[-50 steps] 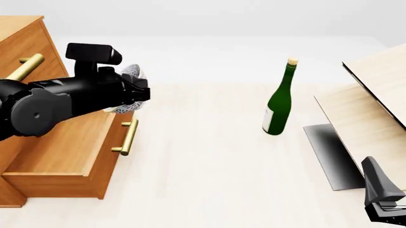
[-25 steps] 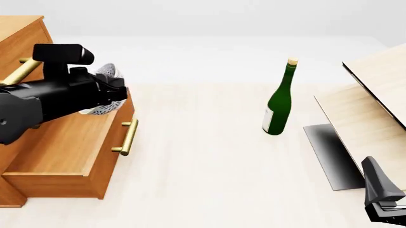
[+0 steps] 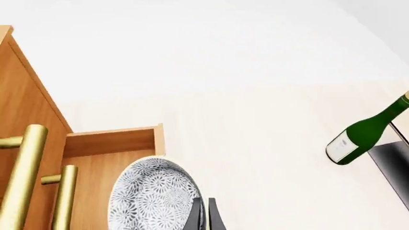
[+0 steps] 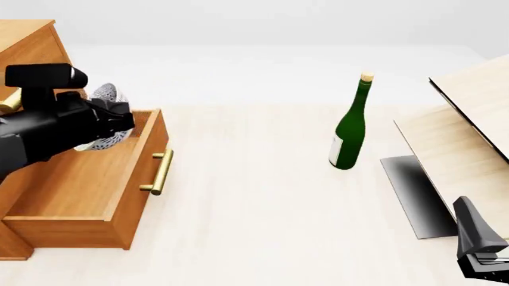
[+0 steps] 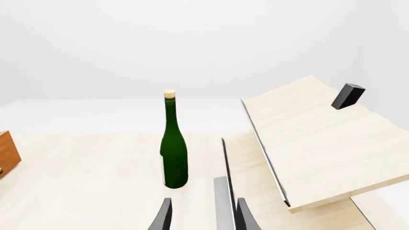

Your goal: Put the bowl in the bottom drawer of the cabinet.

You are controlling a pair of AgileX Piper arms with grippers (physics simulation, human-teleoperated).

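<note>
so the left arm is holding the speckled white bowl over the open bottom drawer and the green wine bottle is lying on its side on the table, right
Not quite. The tall green glass wine bottle stands upright on the table, cork on top, as the front view shows. The rest holds: the left gripper holds the small white grey-speckled bowl over the open orange-brown wooden bottom drawer.

No words, numbers, brands or signs can be read anywhere. The green bottle [image 4: 349,132] carries a pale label [image 4: 337,150] low on its body at about 7 o'clock, but that label is blank.
</note>
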